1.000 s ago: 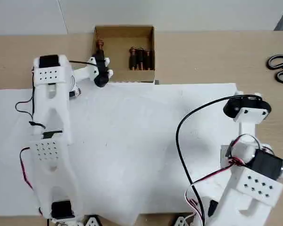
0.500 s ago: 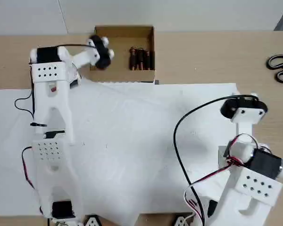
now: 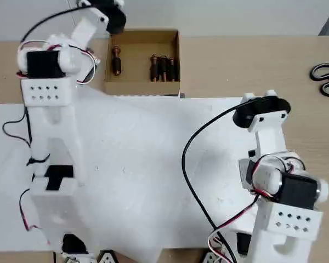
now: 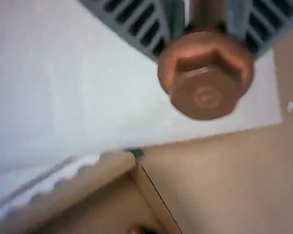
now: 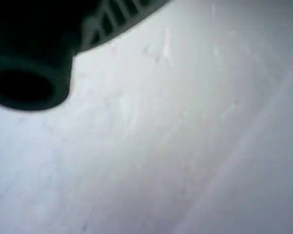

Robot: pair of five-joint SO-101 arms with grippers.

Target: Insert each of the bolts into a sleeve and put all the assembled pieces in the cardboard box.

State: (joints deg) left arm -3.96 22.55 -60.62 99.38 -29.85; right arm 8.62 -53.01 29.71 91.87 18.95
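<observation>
The cardboard box (image 3: 144,87) sits at the far edge. Three assembled pieces (image 3: 163,67) lie side by side in its right half, and one copper piece (image 3: 116,59) lies alone by its left wall. My left gripper (image 3: 107,11) is lifted high beyond the box's far left corner. In the left wrist view, a copper hex-headed bolt (image 4: 205,80) hangs close, its shaft clamped between my left gripper's (image 4: 205,17) grey ribbed jaws, above the box's corner (image 4: 136,168). My right gripper (image 3: 260,109) hovers over the paper's right side. A black hollow sleeve (image 5: 27,83) sits against its ribbed side.
White paper (image 3: 153,175) covers most of the table in front of the box. Scissors (image 3: 326,79) lie at the far right on bare wood. A black cable (image 3: 194,164) loops from the right arm across the paper.
My left arm rose from the box's left side and swung toward the far edge, uncovering the lone piece there. The right arm lifted and its gripper shifted left.
</observation>
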